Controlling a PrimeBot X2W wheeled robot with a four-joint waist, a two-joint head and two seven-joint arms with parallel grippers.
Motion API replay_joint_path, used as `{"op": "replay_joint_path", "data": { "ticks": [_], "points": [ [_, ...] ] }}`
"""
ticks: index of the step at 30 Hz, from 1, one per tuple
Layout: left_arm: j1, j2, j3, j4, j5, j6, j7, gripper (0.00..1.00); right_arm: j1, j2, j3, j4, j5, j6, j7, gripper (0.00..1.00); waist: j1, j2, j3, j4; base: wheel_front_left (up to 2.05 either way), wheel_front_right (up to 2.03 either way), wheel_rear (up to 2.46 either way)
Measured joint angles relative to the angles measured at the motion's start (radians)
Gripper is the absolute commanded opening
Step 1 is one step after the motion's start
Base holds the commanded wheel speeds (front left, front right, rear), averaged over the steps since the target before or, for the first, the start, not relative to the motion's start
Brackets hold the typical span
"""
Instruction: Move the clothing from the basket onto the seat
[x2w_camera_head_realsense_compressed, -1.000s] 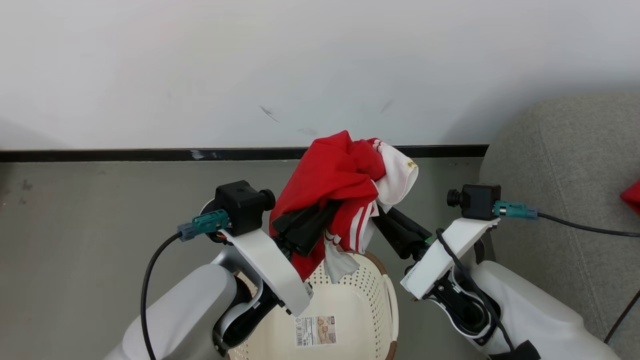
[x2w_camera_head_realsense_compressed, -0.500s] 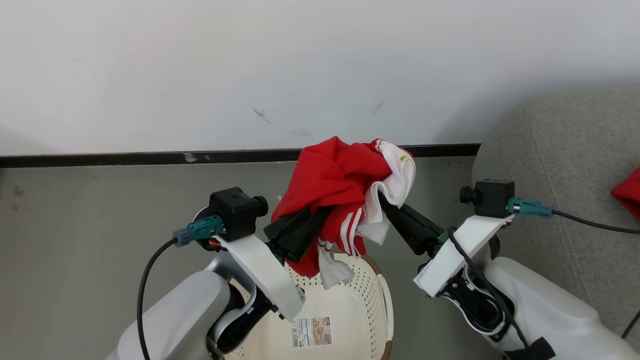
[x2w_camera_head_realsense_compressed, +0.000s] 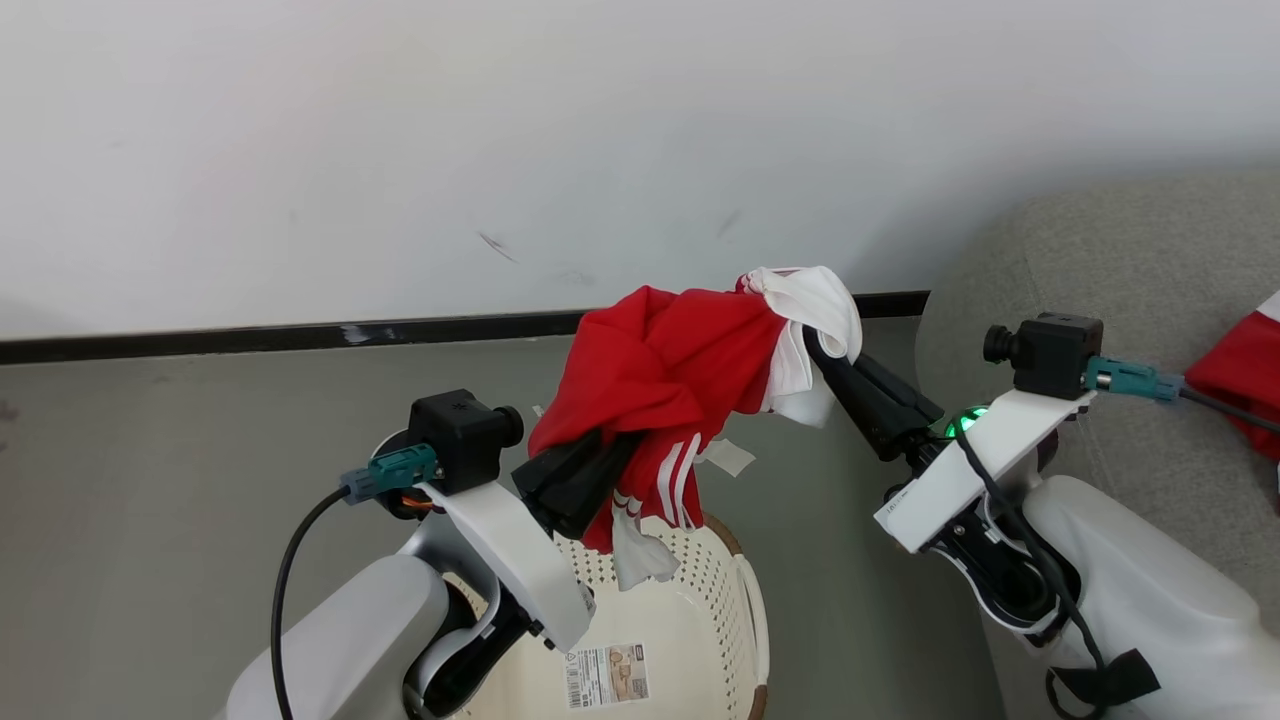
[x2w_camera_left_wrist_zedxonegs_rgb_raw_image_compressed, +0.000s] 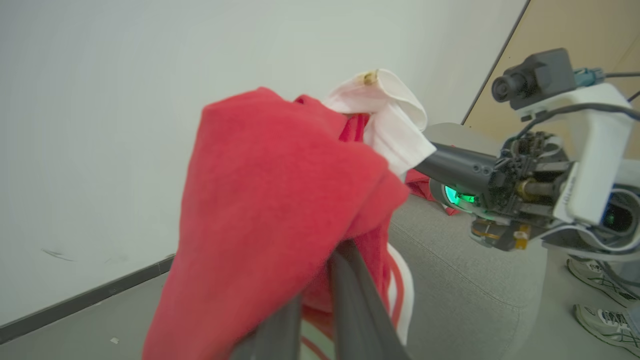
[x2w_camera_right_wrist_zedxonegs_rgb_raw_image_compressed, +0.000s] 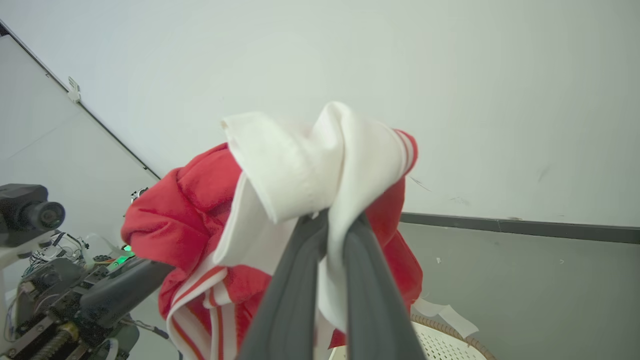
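Left gripper (x2w_camera_head_realsense_compressed: 600, 458) sits low on the left of the head view. Its two dark fingers are pinched together on the red end of a garment (x2w_camera_head_realsense_compressed: 670, 370), with the tips buried in the folds. That garment hangs in the air, clear of the basket (x2w_camera_head_realsense_compressed: 748, 600). The basket stands on the floor beneath the left arm, and a loose white tag dangles toward its rim. No other clothing is visible in the part of the basket that shows.

The cloth stretches rightward and slightly upward as a bunched band. Its long axis runs from one gripper to the other, red on the left and a white panel on the right. Right gripper (x2w_camera_head_realsense_compressed: 828, 358) is clamped on that white panel, and in the right wrist view the fabric wraps over both fingertips.

Further right lies the grey-green seat (x2w_camera_head_realsense_compressed: 1100, 270), with a second garment (x2w_camera_head_realsense_compressed: 1235, 375) resting on it at the frame's edge. The destination is therefore to the robot's right of the held cloth, and the right arm is the nearer one. I judge the carry should be made with that arm alone, the left letting go now and staying by the basket.
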Motion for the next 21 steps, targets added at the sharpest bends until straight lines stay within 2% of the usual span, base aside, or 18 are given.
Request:
{"op": "replay_joint_path", "data": {
  "ticks": [5, 6, 7, 8, 9, 10, 11, 12, 21],
  "points": [
    [0.006, 0.001, -0.006, 0.002, 0.000, 0.003, 0.000, 0.00, 0.000, -0.020, -0.027, -0.027, -0.044, 0.000, 0.000, 0.00, 0.0000, 0.0000, -0.006, -0.018, 0.00, 0.00, 0.00],
    [0.008, 0.000, -0.007, 0.002, 0.000, 0.003, 0.000, 0.13, 0.000, -0.023, -0.030, -0.032, -0.053, 0.000, 0.000, 0.00, 0.0000, 0.0000, -0.007, -0.021, 0.00, 0.00, 0.00],
    [0.010, 0.000, -0.008, 0.002, 0.000, 0.003, 0.000, 0.34, 0.001, -0.026, -0.033, -0.036, -0.062, 0.000, 0.000, 0.00, 0.0000, 0.0000, -0.008, -0.025, 0.00, 0.00, 0.00],
    [0.013, -0.001, -0.008, 0.002, 0.000, 0.003, 0.000, 0.50, 0.001, -0.028, -0.037, -0.041, -0.069, 0.000, 0.000, 0.00, 0.0000, 0.0000, -0.009, -0.028, 0.00, 0.00, 0.00],
    [0.016, -0.001, -0.009, 0.002, 0.000, 0.003, 0.000, 0.85, 0.001, -0.030, -0.041, -0.048, -0.077, 0.000, 0.000, 0.00, 0.0000, 0.0000, -0.010, -0.032, 0.00, 0.00, 0.00],
    [0.018, 0.000, -0.011, 0.002, 0.001, 0.003, 0.000, 0.93, 0.001, -0.033, -0.050, -0.053, -0.087, 0.000, 0.000, 0.00, 0.0000, 0.0000, -0.012, -0.035, 0.00, 0.00, 0.00],
    [0.018, 0.001, -0.012, 0.004, 0.002, 0.003, 0.000, 0.93, 0.001, -0.037, -0.058, -0.057, -0.095, 0.000, 0.000, 0.00, 0.0000, 0.0000, -0.013, -0.039, 0.00, 0.00, 0.00],
    [0.018, 0.001, -0.011, 0.004, 0.002, 0.003, 0.000, 1.00, 0.001, -0.043, -0.065, -0.060, -0.104, 0.000, 0.000, 0.00, 0.0000, 0.0000, -0.014, -0.043, 0.00, 0.00, 0.00],
    [0.019, 0.003, -0.013, 0.004, 0.003, 0.012, 0.000, 1.00, 0.003, -0.093, -0.134, -0.090, -0.173, 0.000, 0.000, 0.00, 0.0000, 0.0000, -0.022, -0.076, 0.00, 0.00, 0.00]
  ]
}}
